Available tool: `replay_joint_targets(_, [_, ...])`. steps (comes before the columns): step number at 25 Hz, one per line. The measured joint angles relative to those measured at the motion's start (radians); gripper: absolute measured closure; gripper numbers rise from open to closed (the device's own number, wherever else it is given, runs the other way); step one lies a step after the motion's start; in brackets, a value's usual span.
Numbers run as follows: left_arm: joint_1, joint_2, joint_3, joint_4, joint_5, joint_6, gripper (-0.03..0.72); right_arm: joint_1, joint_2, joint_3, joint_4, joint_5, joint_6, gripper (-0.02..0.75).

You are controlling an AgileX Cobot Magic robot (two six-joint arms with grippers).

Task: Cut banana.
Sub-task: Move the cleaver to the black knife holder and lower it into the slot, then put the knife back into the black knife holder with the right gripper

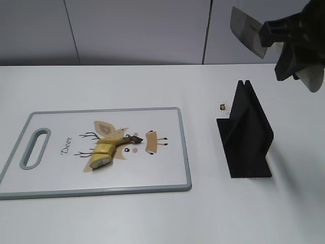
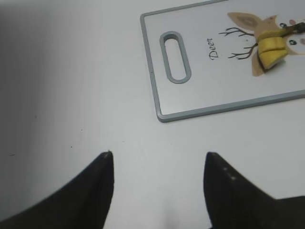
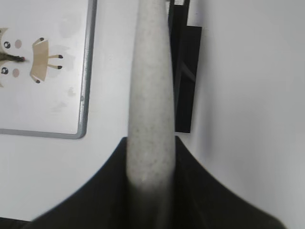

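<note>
White table (image 1: 152, 213) before grey wall, banana (image 1: 105, 150) on cutting board (image 1: 167, 173) lying diagonally, stem toward upper right, right gripper (image 1: 284, 38) closed around knife (image 1: 247, 30), left gripper (image 2: 157, 183) jaws apart, holding nothing.

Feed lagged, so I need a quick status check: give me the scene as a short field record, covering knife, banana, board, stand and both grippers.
knife: held high in the air, above the stand
right gripper: shut on knife handle
left gripper: open, empty, over bare table
banana: on cutting board, left of center
cutting board: flat on table, handle slot at left
stand: black, empty, right of board

Bright, even light throws soft shadows, while the close knife handle (image 3: 150, 95) blurs.
</note>
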Motion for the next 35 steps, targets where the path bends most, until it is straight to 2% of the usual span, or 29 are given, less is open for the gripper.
replay_joint_targets(5, [0.000, -0.108, 0.001, -0.003, -0.002, 0.000, 0.110, -0.057, -0.014, 0.029, 0.033, -0.001, -0.024, 0.577])
replay_joint_targets(10, [0.000, -0.206, 0.001, -0.008, -0.003, -0.036, 0.112, -0.070, -0.016, 0.103, 0.050, -0.028, -0.036, 0.576])
replay_joint_targets(21, [0.000, -0.213, 0.003, -0.007, -0.004, -0.059, 0.112, -0.070, -0.015, 0.179, 0.062, -0.118, -0.039, 0.577])
replay_joint_targets(35, [0.000, -0.213, 0.003, -0.004, -0.004, -0.059, 0.113, -0.070, 0.067, 0.209, 0.058, -0.143, -0.041, 0.576])
